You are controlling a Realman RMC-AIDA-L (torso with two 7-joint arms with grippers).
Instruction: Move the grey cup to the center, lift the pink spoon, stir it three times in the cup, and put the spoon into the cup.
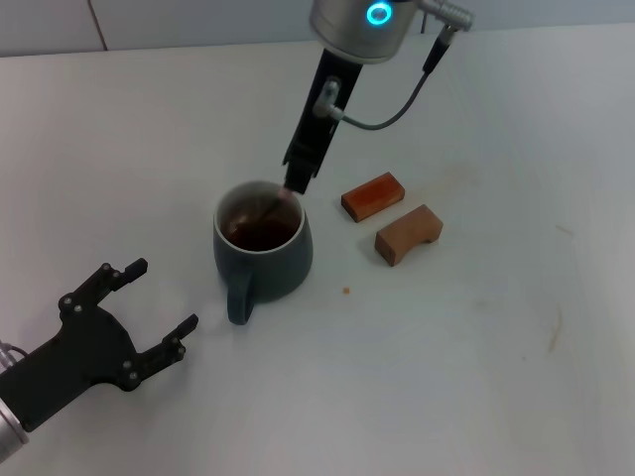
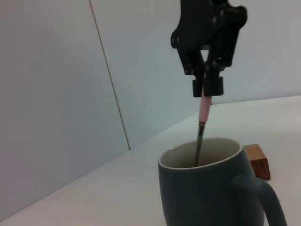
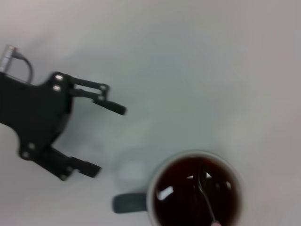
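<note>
Pink plastic on the handle of the pink spoon (image 2: 205, 107) shows just below the right gripper (image 2: 207, 87), whose jaws are pinched shut on the handle's upper end. Straight beneath those jaws the slim metal neck runs down into the grey cup (image 1: 263, 250), and the bowl sits under the brown liquid (image 3: 195, 197), seen from the right wrist view as a thin bright line. The cup stands upright on the white table (image 1: 476, 377), its loop handle pointing toward the left gripper (image 1: 159, 307), which rests near the cup with its jaws spread wide and nothing between them. Two wooden blocks (image 1: 392, 216) lie beside the cup, off to one side of the right jaws.

By my judgement the spoon is light, stiff and smooth, so a firm pinch high on the pink part suits it; a loose hold could let it swivel while stirring. The ceramic cup looks heavy enough to stay put, though its liquid could slop if the neck knocks the rim.
</note>
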